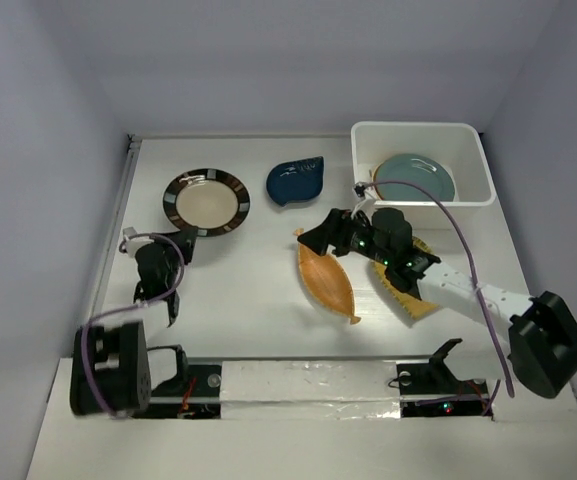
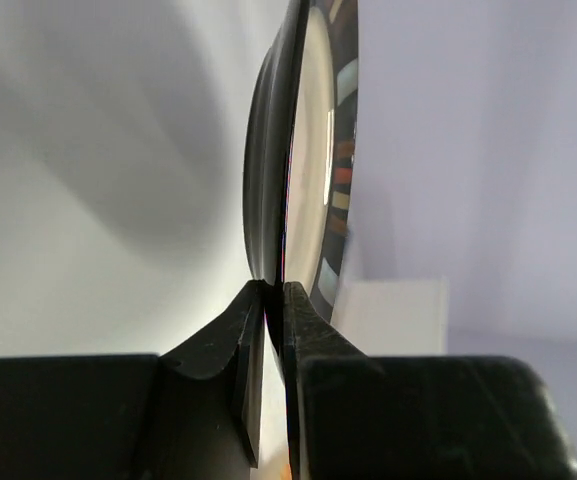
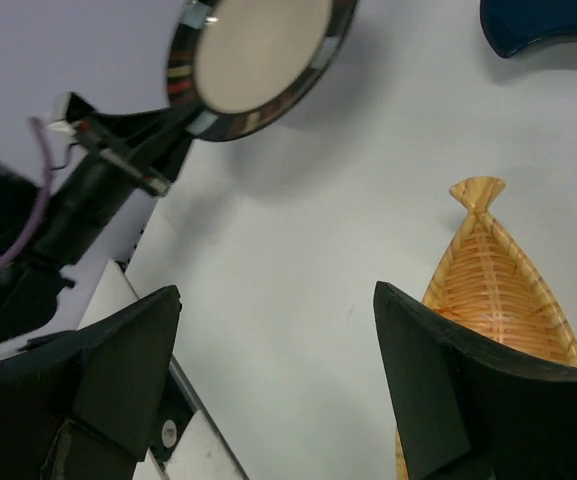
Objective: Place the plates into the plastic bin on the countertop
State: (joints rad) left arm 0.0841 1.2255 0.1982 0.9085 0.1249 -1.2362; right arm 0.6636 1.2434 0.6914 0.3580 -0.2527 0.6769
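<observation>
From above, the left claw [image 1: 180, 240] grips the near rim of the brown-striped plate [image 1: 206, 201] at the left of the desk [image 1: 248, 310]. The navy leaf plate [image 1: 297, 181] lies beside it, and the pale teal plate [image 1: 415, 178] sits inside the plastic bin [image 1: 468, 190] at far right. The right claw [image 1: 313, 238] hovers by the far tip of the orange boat-shaped plate [image 1: 328, 280], and its arm covers part of a yellow-orange plate [image 1: 415, 305]. The left wrist view shows that claw [image 2: 275, 300] pinched shut on the striped plate's [image 2: 313, 150] edge. The right wrist view shows its claw [image 3: 278, 380] spread wide and holding nothing, with the boat-shaped plate [image 3: 498, 280] beside one finger.
</observation>
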